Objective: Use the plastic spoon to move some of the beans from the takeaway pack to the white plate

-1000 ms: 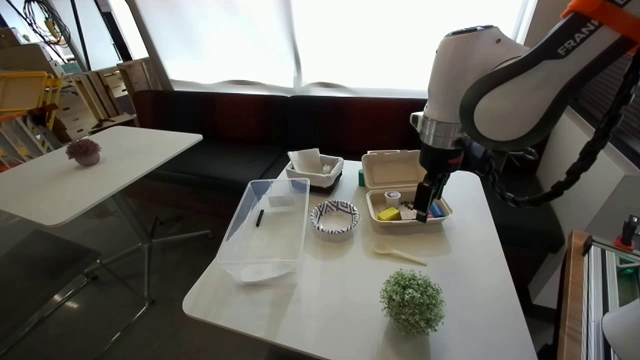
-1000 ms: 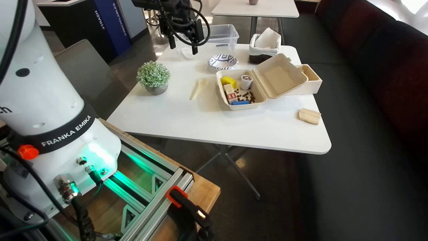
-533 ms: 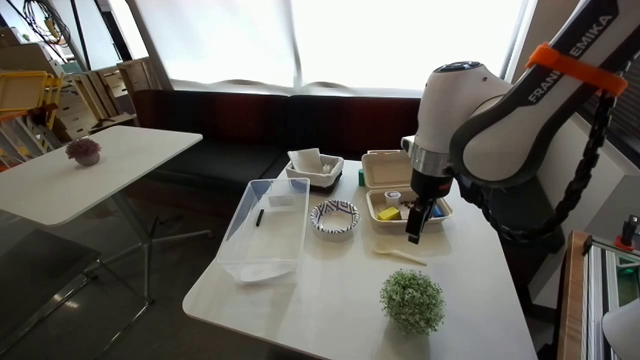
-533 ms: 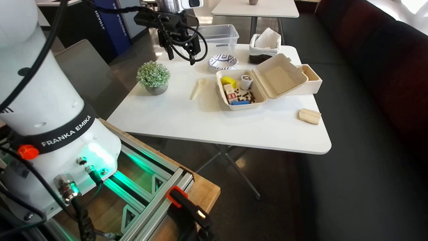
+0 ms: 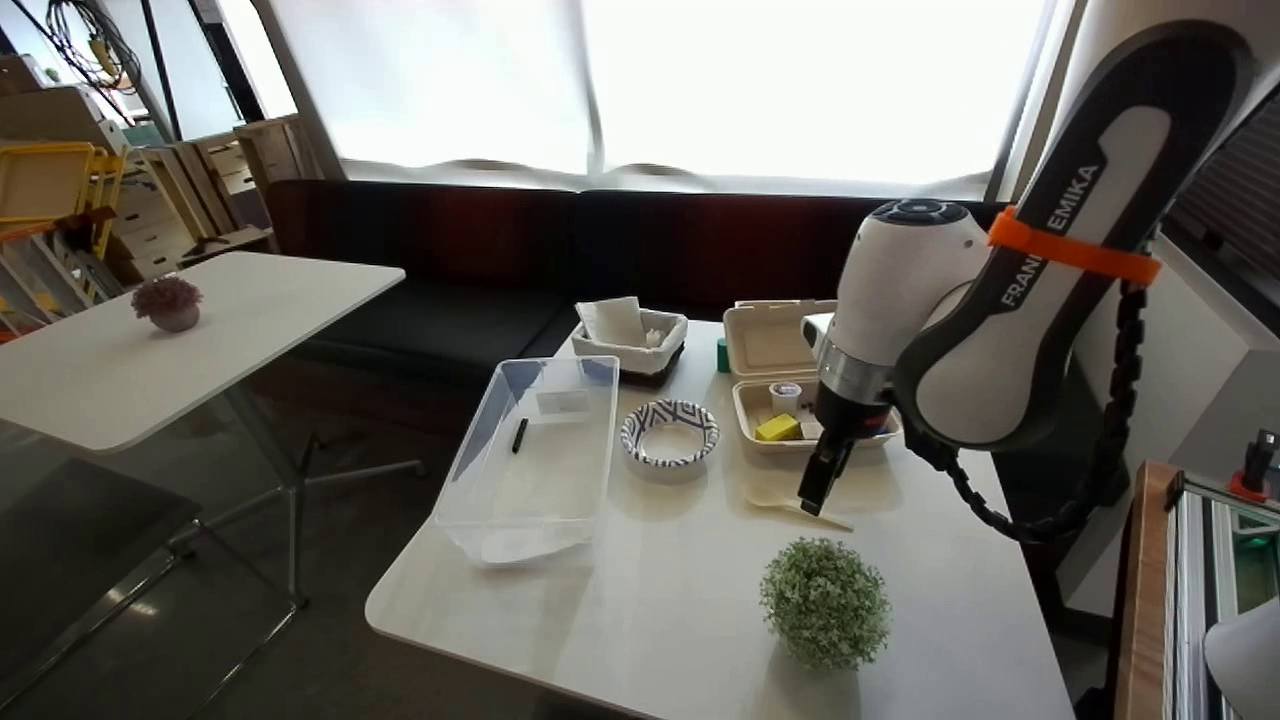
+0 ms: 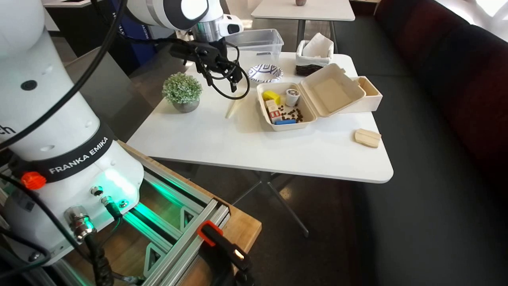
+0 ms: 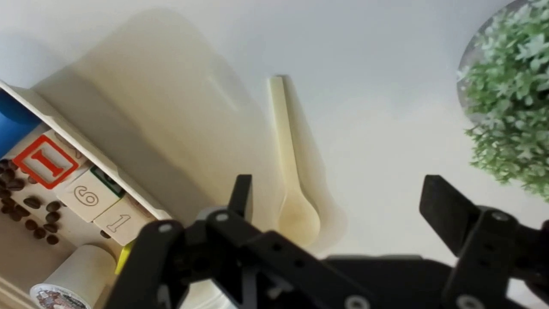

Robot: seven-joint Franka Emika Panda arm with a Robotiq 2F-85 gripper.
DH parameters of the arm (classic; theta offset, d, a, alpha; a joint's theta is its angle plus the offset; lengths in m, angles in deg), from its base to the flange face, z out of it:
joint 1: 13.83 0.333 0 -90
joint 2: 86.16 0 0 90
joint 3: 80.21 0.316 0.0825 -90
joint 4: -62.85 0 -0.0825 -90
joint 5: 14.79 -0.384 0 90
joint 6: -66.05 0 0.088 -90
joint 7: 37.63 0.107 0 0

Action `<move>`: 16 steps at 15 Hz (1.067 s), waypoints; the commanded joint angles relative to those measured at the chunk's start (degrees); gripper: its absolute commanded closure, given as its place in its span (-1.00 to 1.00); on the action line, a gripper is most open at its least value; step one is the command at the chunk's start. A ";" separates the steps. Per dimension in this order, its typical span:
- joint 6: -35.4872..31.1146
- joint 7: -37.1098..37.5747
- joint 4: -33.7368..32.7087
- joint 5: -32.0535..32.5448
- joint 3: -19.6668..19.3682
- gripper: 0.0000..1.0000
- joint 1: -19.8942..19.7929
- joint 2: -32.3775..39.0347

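1. Gripper (image 7: 339, 197): jaws spread wide, holding nothing, hanging over the spoon end, about a hand's width above the worktop.
2. Spoon (image 7: 290, 171): pale, lying on the worktop (image 6: 198, 137); in the wrist view its scoop shows between the fingertips, nearer the one on the pack's side, handle pointing away from the gripper.
3. Takeaway pack (image 6: 307, 109): cream, near the spoon, lid (image 6: 331, 94) folded back.
4. Inside the pack: dark beans (image 7: 52, 217) loose on the bottom, beside letter and number blocks (image 7: 88, 195); also a blue cylinder (image 6: 285, 122), upright white cup (image 6: 293, 97), yellow piece (image 6: 271, 96).
5. White plate (image 5: 672, 440): deep, bowl-like, blue pattern round the sides, between the pack and the clear tub (image 5: 555, 470).
6. Thin black item (image 5: 519, 436) shows in the tub.
7. Potted plant (image 6: 181, 91): across the spoon from the pack.
8. Farther out: basket (image 6: 308, 70) with white lining and papers; wooden box (image 6: 367, 102) behind the lid; flat wood piece (image 6: 367, 138) near the worktop's edge.
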 commanded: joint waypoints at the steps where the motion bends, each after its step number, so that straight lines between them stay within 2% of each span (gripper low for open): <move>1: -6.52 0.33 -0.27 0.86 0.41 -1.00 -0.58 5.49; 6: -13.75 -0.45 -0.81 1.89 -1.60 -0.97 0.80 10.66; 7: -14.70 -0.79 -0.96 2.00 -2.11 -0.85 1.11 11.40; 8: -15.34 -0.97 -1.18 2.08 -2.28 -0.82 1.08 12.16; 10: -16.19 -1.51 -1.65 2.23 -2.66 -0.54 1.13 13.39; 11: -16.27 -1.71 -1.89 2.33 -2.68 -0.47 1.04 13.90; 12: -16.32 -2.00 -2.15 2.36 -2.99 -0.27 1.28 14.40; 14: -16.48 -2.63 -2.73 2.54 -3.40 -0.07 1.63 15.28; 16: -16.38 -3.01 -3.47 2.86 -3.42 -0.02 1.72 16.00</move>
